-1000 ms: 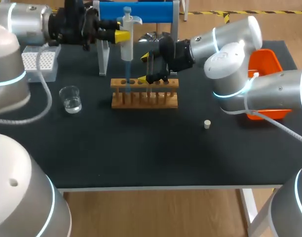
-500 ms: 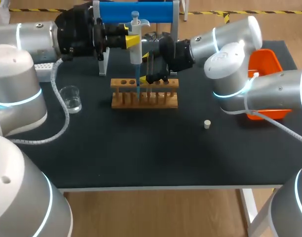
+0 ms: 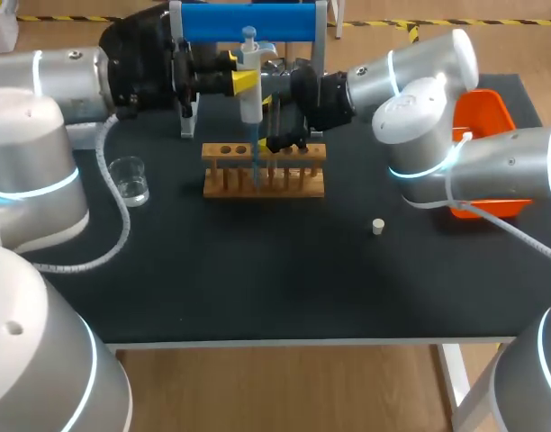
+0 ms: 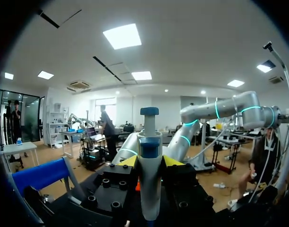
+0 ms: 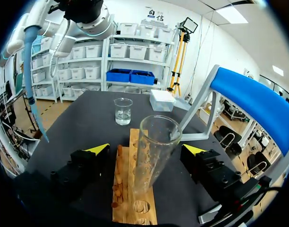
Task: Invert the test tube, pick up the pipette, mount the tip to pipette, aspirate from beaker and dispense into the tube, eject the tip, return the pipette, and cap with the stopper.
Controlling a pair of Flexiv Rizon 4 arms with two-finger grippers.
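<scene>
Your beaker (image 3: 130, 179) sits on the bench (image 3: 257, 270), well left of the wooden rack (image 3: 264, 171), and holds a shallow layer of clear liquid. The test tube (image 5: 151, 151) stands mouth up at the rack, leaning a little. It looks empty, though you cannot be sure through the glass. The orange bin (image 3: 488, 112) at the bench's right edge is largely behind your right arm, so its contents are hidden.

Your left fingers (image 4: 134, 162) pinch the pipette (image 3: 249, 85) by its body and hold it upright above the rack. Its blue tip (image 3: 256, 153) points down. Your right fingers (image 3: 265, 144) are spread to either side of the test tube, and the right wrist view shows a gap between the glass and each finger.

From overhead the tip's end overlaps the rack, so you cannot tell its height there. In the right wrist view it hangs off to one side, apart from the tube's mouth. The tube's foot is cut off among the rack's holes. The stopper (image 3: 378, 226) lies alone on the bench, right of the rack.
</scene>
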